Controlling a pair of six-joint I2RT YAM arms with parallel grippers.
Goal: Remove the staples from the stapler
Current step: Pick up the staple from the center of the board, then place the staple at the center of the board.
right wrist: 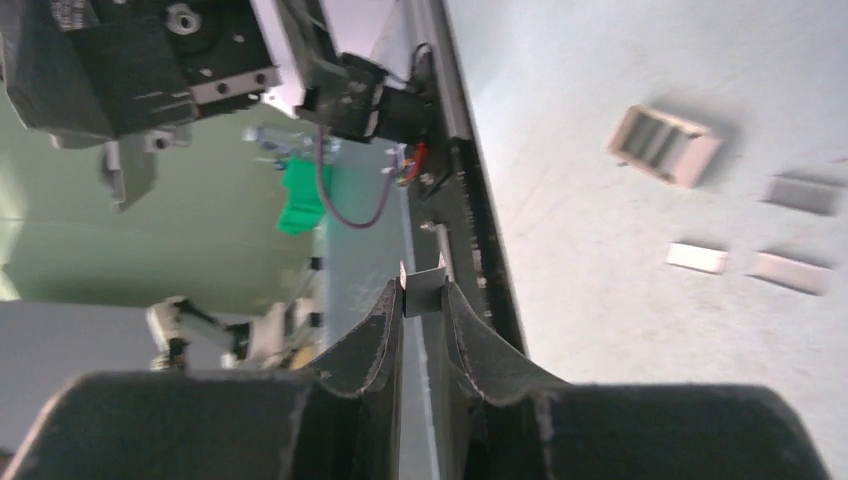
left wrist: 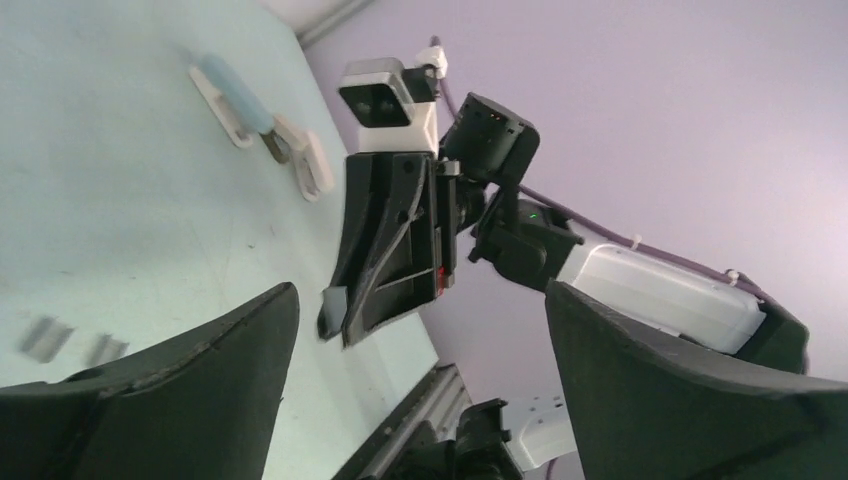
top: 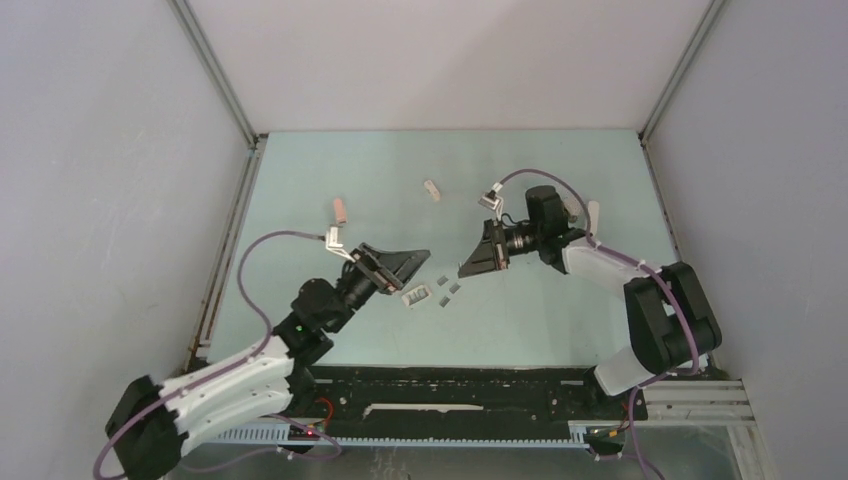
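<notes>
The right gripper [right wrist: 422,296] is clenched on a short grey metallic staple strip [right wrist: 422,283], pinched at the very tips of its black fingers and held above the pale green desk [top: 560,180]. In the overhead view this gripper sits just right of centre, tips pointing toward the lower left. The left gripper [top: 412,272] faces it from just left of centre and is released. Its two dark fingers [left wrist: 200,370] are spread wide (in its own wrist view they fill the lower left and lower right corners), and nothing is between them.

More staples lie flat on the desk between the two grippers, slightly below them in the overhead view. Three small loose grey strips [top: 440,283] lie close together. A wider pale ribbed block [top: 415,295] rests just beside the left gripper's lower finger. The right wrist view shows the same group in the right half of its frame, with the ribbed block highest and three flat strips below and to its right, all apart from one another.

Toward the upper middle of the overhead frame, well apart from the staples, lie a small pink stapler [top: 341,210] to the left and a small white stapler [top: 432,190] near the centre. Whether either one is open, I cannot tell.
</notes>
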